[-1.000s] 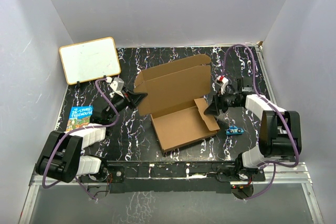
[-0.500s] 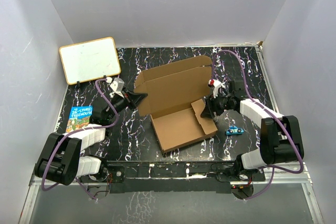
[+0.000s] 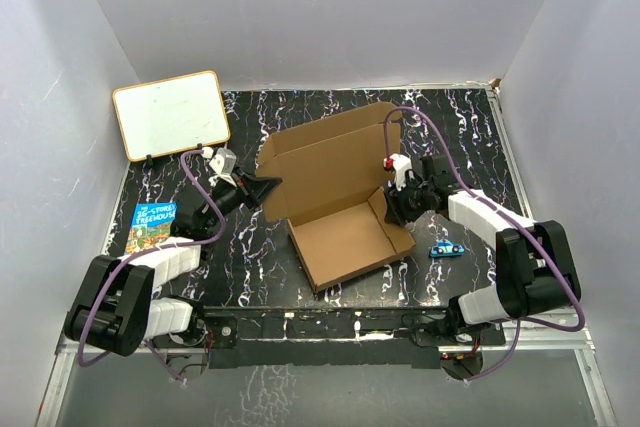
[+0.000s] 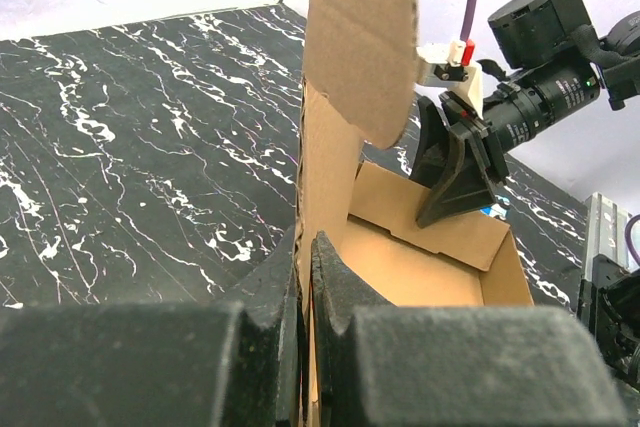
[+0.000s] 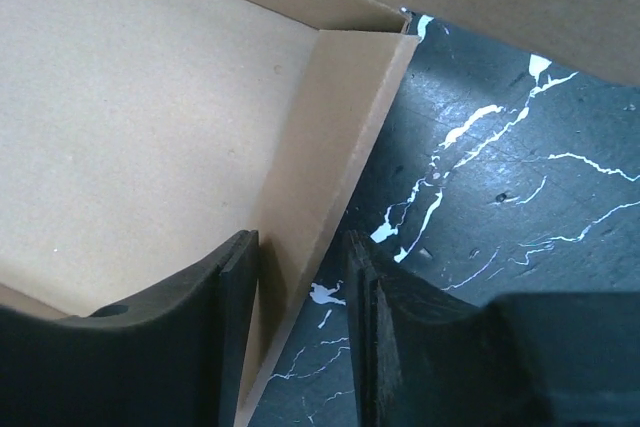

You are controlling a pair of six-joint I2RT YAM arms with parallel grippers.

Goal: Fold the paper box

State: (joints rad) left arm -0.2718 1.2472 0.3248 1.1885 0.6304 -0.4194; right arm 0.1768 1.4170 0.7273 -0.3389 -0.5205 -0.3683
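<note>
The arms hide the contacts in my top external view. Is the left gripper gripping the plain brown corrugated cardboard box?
Observer: Yes; the left wrist view shows the left gripper shut on an upright flap of the brown cardboard box.
Operator: And the right?
Observer: In its wrist view the right gripper straddles the box's side wall, one finger inside, one outside, with bare table showing on the outer side: open, not clamped.

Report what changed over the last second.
The right pincer turned and lowered a little at the paper box's upright right side flap, starting to close; it now straddles that flap. The left pincer stayed shut on the raised lid's left flap; book, whiteboard and toy car unmoved.
</note>
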